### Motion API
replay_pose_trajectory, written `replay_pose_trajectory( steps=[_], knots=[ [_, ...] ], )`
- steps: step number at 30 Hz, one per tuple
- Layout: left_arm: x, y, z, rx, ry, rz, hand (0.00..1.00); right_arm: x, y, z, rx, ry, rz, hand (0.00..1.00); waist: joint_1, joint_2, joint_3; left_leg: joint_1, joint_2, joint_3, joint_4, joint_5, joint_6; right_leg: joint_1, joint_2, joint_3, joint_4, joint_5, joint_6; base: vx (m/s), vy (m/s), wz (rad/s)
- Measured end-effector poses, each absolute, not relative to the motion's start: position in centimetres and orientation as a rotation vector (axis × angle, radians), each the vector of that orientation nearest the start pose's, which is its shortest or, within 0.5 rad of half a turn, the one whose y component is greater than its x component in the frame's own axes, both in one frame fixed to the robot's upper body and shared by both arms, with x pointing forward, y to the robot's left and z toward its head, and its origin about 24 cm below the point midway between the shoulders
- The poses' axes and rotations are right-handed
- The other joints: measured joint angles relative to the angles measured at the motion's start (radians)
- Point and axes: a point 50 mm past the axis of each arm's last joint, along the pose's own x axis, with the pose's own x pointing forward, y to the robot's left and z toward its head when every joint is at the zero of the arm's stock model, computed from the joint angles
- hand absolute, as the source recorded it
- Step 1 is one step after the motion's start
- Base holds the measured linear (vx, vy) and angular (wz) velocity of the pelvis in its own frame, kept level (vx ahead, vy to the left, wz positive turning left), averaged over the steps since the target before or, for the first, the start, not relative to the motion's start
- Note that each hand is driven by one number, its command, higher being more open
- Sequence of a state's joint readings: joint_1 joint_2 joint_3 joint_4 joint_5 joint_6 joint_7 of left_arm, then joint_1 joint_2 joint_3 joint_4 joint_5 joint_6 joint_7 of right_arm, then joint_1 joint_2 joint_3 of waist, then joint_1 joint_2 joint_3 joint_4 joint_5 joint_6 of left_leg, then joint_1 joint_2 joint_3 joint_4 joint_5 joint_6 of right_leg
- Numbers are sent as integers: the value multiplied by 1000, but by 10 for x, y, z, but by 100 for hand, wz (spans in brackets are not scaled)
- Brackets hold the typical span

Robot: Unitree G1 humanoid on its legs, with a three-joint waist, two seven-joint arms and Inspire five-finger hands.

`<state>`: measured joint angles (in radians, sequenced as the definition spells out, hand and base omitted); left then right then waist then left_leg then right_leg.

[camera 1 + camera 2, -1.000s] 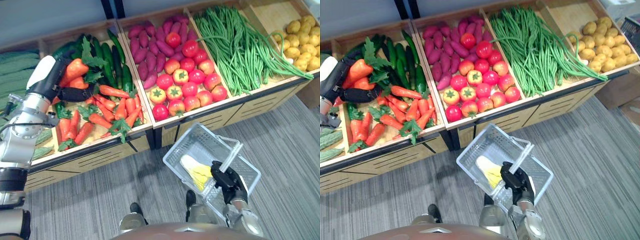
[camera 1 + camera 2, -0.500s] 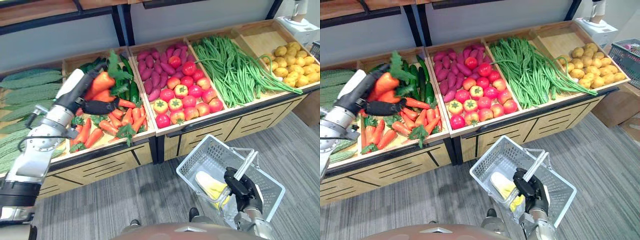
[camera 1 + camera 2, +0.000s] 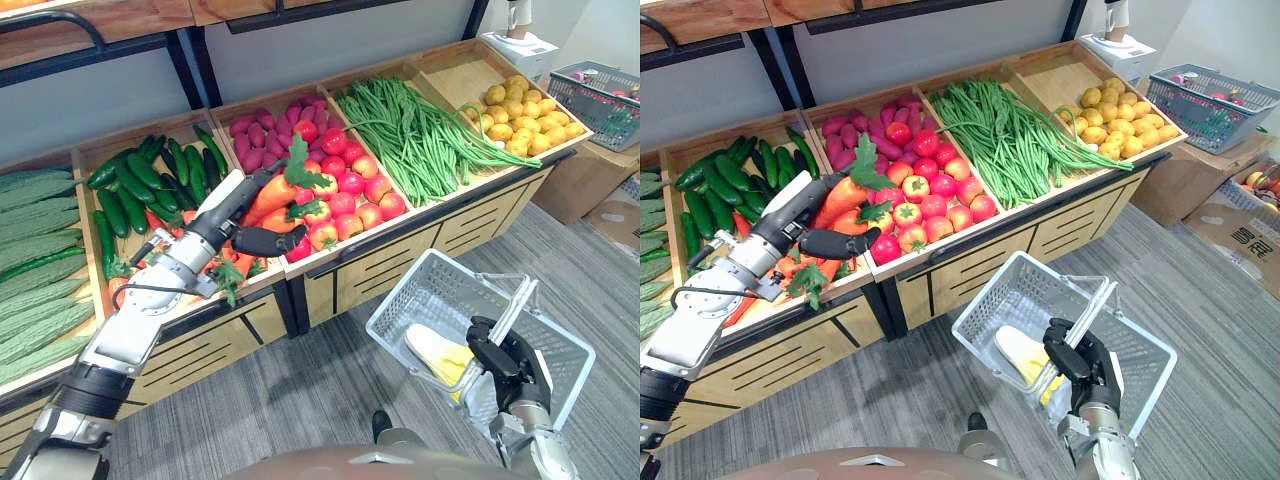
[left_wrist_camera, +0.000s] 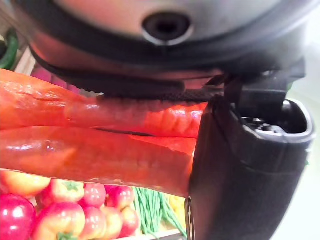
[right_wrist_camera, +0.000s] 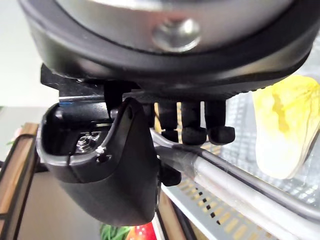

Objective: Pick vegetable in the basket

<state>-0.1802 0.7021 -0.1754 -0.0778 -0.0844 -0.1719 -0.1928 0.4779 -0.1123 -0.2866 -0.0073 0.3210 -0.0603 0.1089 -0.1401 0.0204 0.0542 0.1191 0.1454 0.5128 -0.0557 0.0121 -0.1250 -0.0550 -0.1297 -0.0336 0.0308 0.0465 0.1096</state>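
Swung carrots [image 3: 272,195] right toward the basket [image 3: 402,287].
Holding them clamped in left robot hand [image 3: 245,238] over the tomatoes' [image 3: 345,190] left edge; gripping basket's handle [image 3: 510,315] with right robot hand [image 3: 512,365], near right. Drop next, likely.

Carrots [image 4: 100,155] half behind the left hand [image 4: 240,165] (ends beyond the edge)

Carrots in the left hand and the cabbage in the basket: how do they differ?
The carrots are orange with green leafy tops; the cabbage is pale white and yellow. The carrots are gripped in the left hand, held above the crates; the cabbage lies loose in the basket, which the right hand holds by its handle. The carrots are long and tapered, the cabbage broader and blunt. Both are clear of the crates.
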Motion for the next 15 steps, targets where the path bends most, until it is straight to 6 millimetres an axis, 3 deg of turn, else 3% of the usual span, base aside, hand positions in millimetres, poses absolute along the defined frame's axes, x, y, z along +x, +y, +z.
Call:
replay_pose_trajectory(
  steps=[9, 15],
  knots=[
    [276, 178, 130, 576, -305, -532, 0, 147, -275, 21, -19, 167, -154, 0, -7, -2, 1, 30, 16, 115, 38, -43, -19, -27, 29, 116, 0, 19, 1, -34, -16, -39],
    [279, 159, 131, 546, -312, -623, 0, 174, -259, 50, -105, 86, 111, 0, -33, -3, 2, 30, 60, 204, 124, -94, -40, -54, 69, 206, -4, 37, 3, -7, -38, -46]
  ],
)
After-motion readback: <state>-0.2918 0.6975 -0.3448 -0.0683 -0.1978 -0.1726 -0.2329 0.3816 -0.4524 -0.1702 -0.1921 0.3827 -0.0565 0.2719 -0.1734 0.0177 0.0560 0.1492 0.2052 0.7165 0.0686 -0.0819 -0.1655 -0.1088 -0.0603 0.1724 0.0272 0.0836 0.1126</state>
